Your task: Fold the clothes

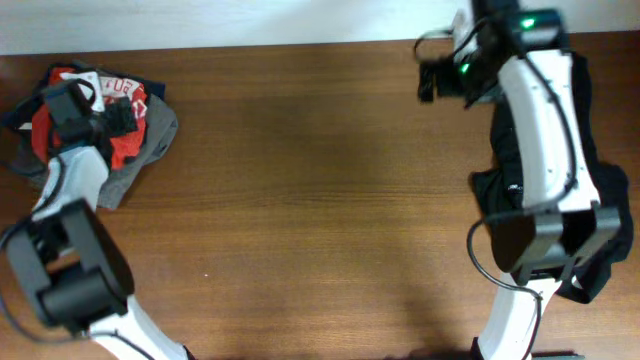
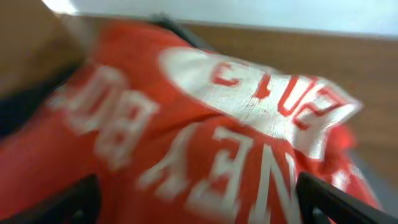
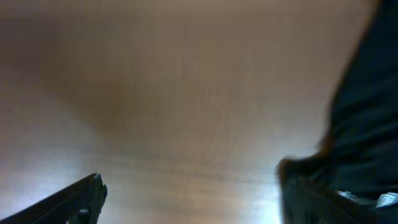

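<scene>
Shows the red-orange T-shirt (image 1: 127, 148) bunched near the far left corner of the tabletop (image 1: 320, 200), on top of a small heap, with a grey garment (image 1: 155, 135) spilling out along its right side. Positions the left claw (image 2: 198, 186) directly over that shirt with jaws spread wide and both fingers (image 2: 329, 199) at the lower corners of the left wrist view. Fills that view with red fabric and blurred white lettering; cannot tell whether the tips touch the cloth. Locates the black garment (image 1: 605, 190) at the right edge of the tabletop, spread beneath the right arm. Holds the right claw (image 3: 191, 180) wide as well, gripping nothing, above bare wood toward the far edge. Shows black fabric at the right side of the right wrist view, just beside one finger (image 3: 311, 193); cannot tell whether cloth and finger touch.
</scene>
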